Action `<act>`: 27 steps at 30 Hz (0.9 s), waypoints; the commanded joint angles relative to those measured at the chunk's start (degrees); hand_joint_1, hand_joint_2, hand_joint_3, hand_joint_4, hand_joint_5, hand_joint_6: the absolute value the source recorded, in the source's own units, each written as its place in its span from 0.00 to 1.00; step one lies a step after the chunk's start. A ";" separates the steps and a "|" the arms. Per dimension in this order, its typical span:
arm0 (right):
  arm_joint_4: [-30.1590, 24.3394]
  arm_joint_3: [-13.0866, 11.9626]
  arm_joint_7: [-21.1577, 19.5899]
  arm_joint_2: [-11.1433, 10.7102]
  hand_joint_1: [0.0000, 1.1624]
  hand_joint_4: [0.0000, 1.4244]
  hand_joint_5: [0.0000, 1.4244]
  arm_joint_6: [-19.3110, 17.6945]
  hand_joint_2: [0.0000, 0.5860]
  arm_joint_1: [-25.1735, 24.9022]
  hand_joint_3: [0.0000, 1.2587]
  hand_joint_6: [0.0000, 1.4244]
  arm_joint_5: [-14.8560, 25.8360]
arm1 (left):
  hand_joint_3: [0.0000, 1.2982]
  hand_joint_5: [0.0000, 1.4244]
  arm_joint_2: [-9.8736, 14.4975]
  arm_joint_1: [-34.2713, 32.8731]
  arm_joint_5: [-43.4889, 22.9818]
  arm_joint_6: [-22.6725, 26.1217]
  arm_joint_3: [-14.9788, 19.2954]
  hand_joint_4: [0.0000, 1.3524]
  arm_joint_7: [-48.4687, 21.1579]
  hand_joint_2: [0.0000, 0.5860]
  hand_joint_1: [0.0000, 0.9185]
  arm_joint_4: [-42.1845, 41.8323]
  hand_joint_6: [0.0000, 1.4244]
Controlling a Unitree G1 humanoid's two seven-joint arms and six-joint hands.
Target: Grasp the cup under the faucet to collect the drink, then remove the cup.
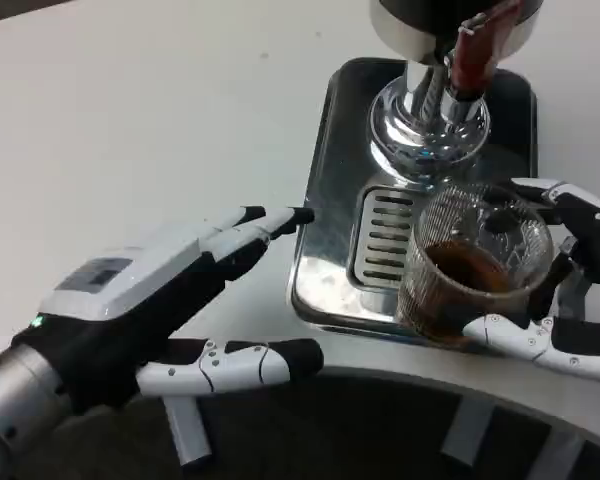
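A clear ribbed glass cup (472, 268) with brown drink in its bottom stands over the front right part of the steel drip tray (325, 200). My right hand (565, 290) grips it, fingers wrapped round its right side and front. The chrome faucet (430, 115) with a red handle (473, 50) rises at the tray's back, behind the cup and a little to its left. My left hand (170, 300) hovers to the left of the tray, fingers stretched toward it and holding nothing; its fingertips (290, 218) come close to the tray's left edge.
The slotted grate (385, 238) sits in the tray just left of the cup. White tabletop (130, 120) spreads to the left and back. The table's curved front edge (460, 375) runs just below the tray, with dark floor beyond.
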 commanded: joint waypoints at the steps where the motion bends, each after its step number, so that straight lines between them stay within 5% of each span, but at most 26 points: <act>1: -3.17 -0.34 0.74 0.09 0.67 0.60 0.73 -2.05 0.44 0.68 0.61 0.86 1.58 | 0.04 0.00 0.84 2.30 0.61 -0.66 -0.26 0.00 -0.32 0.19 0.00 -1.47 0.09; 27: -10.95 -2.48 7.14 -2.18 0.65 0.61 0.73 -2.74 0.44 3.46 0.62 0.87 6.75 | 0.00 0.00 1.64 6.53 3.34 1.54 1.77 0.00 -1.49 0.19 0.00 -9.30 0.07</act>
